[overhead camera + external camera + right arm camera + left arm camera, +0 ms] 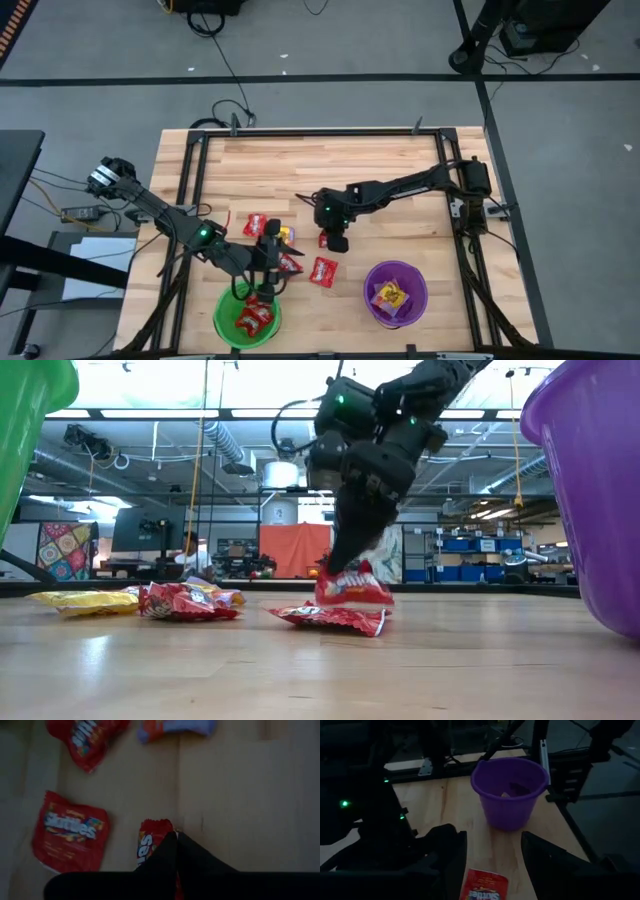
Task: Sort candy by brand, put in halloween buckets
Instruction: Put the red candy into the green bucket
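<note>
Red candy packets lie scattered across the middle of a pale wooden counter (400,150) as two dark robot arms work above them. The right end effector (335,240) has its fingers pressed together on the edge of a red packet (352,586), which the low view shows standing up on its edge against the counter beneath the fingers; the right wrist view shows the same packet pinched at the fingertips. A second red packet (330,618) lies flat on the wood just beside it. Farther along the counter sits a cluster of more red packets (185,601) with a yellow packet (85,600) at its edge.

The left end effector (268,262) hangs near the green bucket (225,318), its fingers (451,856) standing apart with nothing visibly between them; a red packet (484,886) lies on the counter below the gap. The green bucket holds red packets (254,318). The purple bucket (413,278) stands well apart from it, on the right arm's side, with yellow candy (390,296) inside. Beyond the counter, the low view takes in a workshop with shelving and an orange panel (295,550).
</note>
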Robot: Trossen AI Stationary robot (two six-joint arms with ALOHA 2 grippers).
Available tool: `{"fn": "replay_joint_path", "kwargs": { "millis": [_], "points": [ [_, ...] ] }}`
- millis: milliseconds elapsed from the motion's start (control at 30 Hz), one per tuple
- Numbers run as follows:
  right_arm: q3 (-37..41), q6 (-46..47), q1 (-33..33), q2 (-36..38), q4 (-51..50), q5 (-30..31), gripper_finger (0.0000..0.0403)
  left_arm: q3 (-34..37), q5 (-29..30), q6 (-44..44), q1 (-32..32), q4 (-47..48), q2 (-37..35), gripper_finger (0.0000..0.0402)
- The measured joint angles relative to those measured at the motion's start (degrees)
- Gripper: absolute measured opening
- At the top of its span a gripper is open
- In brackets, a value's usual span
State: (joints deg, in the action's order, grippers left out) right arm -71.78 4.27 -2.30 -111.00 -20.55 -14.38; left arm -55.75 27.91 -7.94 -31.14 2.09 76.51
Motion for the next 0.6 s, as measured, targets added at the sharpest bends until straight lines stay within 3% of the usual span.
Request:
{"fn": "replay_joint_path", "kwargs": {
  "millis": [133, 333, 600],
  "points": [
    [-3.26, -1.38, 0.82, 2.13, -5.34, 1.78, 0.0007, 0.00, 1.99, 0.02, 0.00, -0.24, 0.02, 0.0193],
    [-7.66, -0.95, 3.45, 10.02, -18.39, 10.34, 0.0010, 0.00, 2.43, 0.54, 0.00, -0.57, 0.00, 0.0193],
    [-8.08, 8.88, 12.26, 25.18, -24.25, 21.35, 0.0008, 0.00, 8.46, 1.97, 0.84, 0.69, 0.02, 0.0193]
  ]
}}
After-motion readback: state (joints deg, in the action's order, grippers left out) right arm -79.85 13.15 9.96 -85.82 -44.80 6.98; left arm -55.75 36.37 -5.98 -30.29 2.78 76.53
